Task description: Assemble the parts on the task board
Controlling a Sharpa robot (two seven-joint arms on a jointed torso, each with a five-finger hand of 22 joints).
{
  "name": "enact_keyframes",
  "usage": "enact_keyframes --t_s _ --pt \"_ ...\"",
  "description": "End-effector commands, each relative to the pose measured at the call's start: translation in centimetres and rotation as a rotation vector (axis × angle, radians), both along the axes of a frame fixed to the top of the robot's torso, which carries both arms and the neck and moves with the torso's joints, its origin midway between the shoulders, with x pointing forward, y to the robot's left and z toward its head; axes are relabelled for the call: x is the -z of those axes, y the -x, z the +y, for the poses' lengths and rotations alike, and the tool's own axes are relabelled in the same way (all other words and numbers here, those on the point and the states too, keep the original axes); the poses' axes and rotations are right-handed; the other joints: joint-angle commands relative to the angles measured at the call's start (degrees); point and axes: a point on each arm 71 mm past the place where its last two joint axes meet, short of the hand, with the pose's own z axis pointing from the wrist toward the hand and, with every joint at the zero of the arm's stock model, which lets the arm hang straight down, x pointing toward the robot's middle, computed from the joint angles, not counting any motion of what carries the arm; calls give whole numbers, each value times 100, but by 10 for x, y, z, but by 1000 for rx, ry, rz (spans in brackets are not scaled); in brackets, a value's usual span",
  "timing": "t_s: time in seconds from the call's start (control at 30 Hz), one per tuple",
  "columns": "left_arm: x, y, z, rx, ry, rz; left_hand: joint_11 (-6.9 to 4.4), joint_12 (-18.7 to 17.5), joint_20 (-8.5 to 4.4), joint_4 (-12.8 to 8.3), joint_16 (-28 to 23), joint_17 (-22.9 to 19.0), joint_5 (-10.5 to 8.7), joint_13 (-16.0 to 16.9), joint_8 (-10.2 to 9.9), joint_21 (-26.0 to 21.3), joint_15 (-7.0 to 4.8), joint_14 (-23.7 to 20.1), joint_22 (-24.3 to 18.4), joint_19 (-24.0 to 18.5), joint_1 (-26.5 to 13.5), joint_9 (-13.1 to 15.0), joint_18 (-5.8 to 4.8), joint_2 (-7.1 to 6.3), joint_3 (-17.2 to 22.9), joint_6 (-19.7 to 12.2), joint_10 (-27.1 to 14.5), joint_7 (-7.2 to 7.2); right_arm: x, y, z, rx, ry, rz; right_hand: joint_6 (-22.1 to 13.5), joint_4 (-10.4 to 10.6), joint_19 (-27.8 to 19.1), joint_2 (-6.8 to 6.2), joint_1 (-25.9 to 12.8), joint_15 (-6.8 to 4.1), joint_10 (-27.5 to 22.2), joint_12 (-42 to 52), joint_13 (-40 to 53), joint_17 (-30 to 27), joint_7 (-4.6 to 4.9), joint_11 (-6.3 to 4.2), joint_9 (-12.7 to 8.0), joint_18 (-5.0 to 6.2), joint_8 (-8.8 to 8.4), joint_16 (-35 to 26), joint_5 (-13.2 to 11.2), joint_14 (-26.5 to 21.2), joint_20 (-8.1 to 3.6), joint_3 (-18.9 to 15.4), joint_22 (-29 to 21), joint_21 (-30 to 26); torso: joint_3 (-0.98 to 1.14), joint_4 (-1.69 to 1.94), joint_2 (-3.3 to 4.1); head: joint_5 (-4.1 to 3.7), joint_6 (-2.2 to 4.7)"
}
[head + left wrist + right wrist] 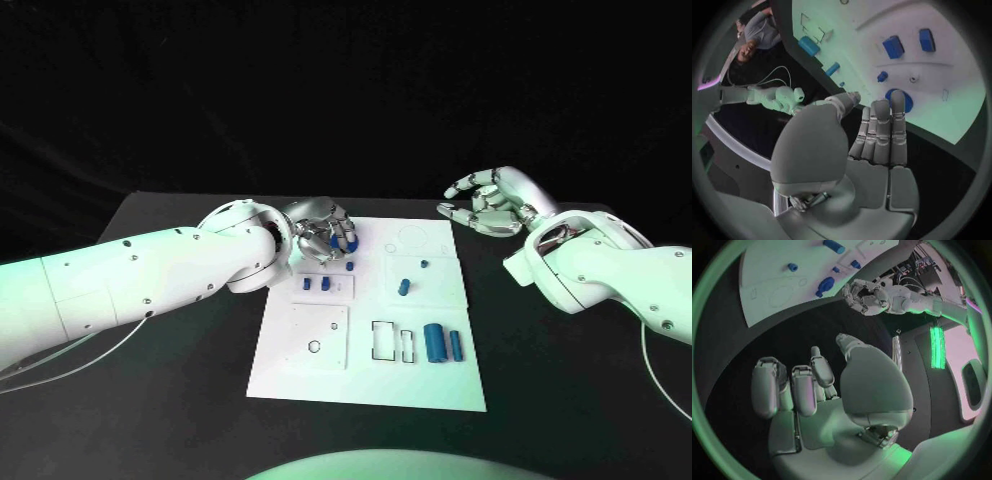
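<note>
The white task board (433, 385) lies mid-table. My left hand (320, 228) hovers over its far left corner, fingers partly curled and nothing in them (879, 135). Just past the fingertips a round blue part (905, 101) lies on the board, also the blue part (346, 238) in the head view. I cannot tell whether they touch. Two blue blocks (316, 284), a short cylinder (404, 288) and two long cylinders (443, 344) lie further along. My right hand (490, 200) hangs over the black table off the board's far right corner, fingers half curled and empty (811, 390).
A black ring (315, 347) and outlined slots (387, 340) mark the board's near half. A small blue peg (424, 264) stands near the middle. Black table (159, 380) surrounds the board on all sides. My left hand (869, 295) appears across the board in the right wrist view.
</note>
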Motion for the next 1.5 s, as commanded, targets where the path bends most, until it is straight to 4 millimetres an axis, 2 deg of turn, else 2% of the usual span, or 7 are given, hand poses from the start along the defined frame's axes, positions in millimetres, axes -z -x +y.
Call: enact_keyframes --t_s 0.03,0.13,0.33,0.43,0.67,1.17,1.5 --pt "-4 3 -12 141 -46 -201 7 -118 8 -69 270 178 -23 -184 -88 26 20 184 27 105 44 -126 74 -69 -10 98 74 -34 0 1 2 -17 -2 -7 -30 -17 -41 25 -27 -43 -40 -31 -9 272 2 -1 3 73 20 -22 30 320 -12 -13 571 -36 4 3 1 -29 9" --pt "2 2 -18 180 -115 -242 12 -292 5 -144 636 390 -25 -478 -248 153 22 410 113 178 65 -345 74 -89 -68 265 166 -63 -1 1 3 -18 -3 -7 -32 -19 -44 27 -22 -43 -43 -34 -11 271 3 -1 3 75 21 -23 39 320 -12 -14 568 -43 3 0 6 -34 17" --pt "12 0 -27 217 -235 -259 65 -513 34 -218 972 574 -31 -739 -414 294 73 579 215 212 54 -521 73 -100 -237 348 38 -66 -1 2 4 -22 -5 -7 -32 -19 -42 29 -20 -43 -44 -35 -13 269 2 -1 3 74 22 -25 46 319 -12 -14 571 -39 2 -3 4 -41 12" --pt "17 -1 -29 225 -286 -242 83 -563 58 -213 1156 696 -39 -837 -466 494 89 668 469 344 39 -590 30 -82 -365 440 10 -27 -1 2 5 -23 -5 -7 -33 -18 -41 32 -16 -44 -46 -36 -14 273 3 -1 2 73 24 -23 59 320 -13 -16 572 -38 2 -4 2 -42 8" --pt "23 -2 -31 229 -354 -204 66 -535 62 -176 1414 889 -32 -925 -536 805 77 815 864 570 48 -677 -34 -49 -491 565 135 -22 -1 2 5 -23 -5 -9 -33 -18 -41 32 -16 -44 -46 -36 -14 273 3 -1 2 73 24 -23 59 320 -13 -16 572 -38 0 10 -1 -55 -1" --pt "28 -6 -31 203 -420 -163 47 -510 45 -149 1553 928 -22 -1003 -572 991 63 881 1080 677 109 -745 -64 -2 -406 753 286 -13 0 2 6 -24 -4 -9 -34 -17 -46 35 -15 -44 -45 -36 -13 274 3 -1 2 75 26 -23 70 320 -13 -17 566 -47 -1 15 -1 -58 -26" --pt "27 -7 -35 206 -393 -174 0 -513 14 -151 1722 1052 -26 -1105 -658 1263 17 1020 1414 870 225 -831 -118 85 -126 934 554 -39 0 2 6 -25 -4 -9 -33 -15 -40 40 -14 -44 -36 -24 -2 275 3 -1 3 73 29 -23 83 320 -13 -18 573 -38 0 3 -7 -57 -40"
